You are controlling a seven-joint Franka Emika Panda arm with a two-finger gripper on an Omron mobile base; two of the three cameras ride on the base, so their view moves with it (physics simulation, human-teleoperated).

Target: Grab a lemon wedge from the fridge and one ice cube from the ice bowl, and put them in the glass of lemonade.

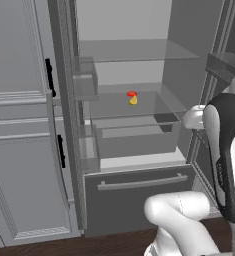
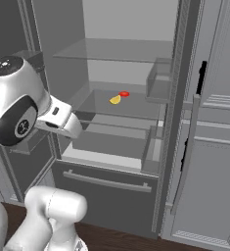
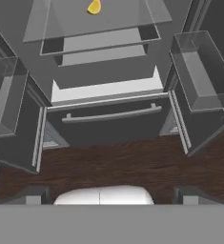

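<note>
The fridge [image 1: 139, 192] [image 2: 106, 191] [image 3: 108, 125] stands with both upper doors swung open. On its middle glass shelf lies the lemon wedge [image 1: 133, 100] [image 2: 115, 100] [image 3: 94, 6], tiny and bright yellow, right beside a small red oval thing [image 1: 132, 93] [image 2: 125, 93]. My gripper [image 3: 111, 195] is open, its two dark fingertips [image 3: 35, 195] far apart with nothing between them. It hangs in front of the fridge, well short of the shelf and higher than the wedge, looking down over the drawer. The ice bowl and the glass of lemonade are out of view.
Clear door bins [image 3: 199, 71] [image 3: 4, 100] jut out on both open doors. The lower drawer has a horizontal bar handle [image 1: 141, 182] [image 2: 104, 181]. Pale panelled cabinets [image 1: 19, 125] [image 2: 219, 122] flank the fridge. Dark wood floor [image 3: 113, 162] lies below.
</note>
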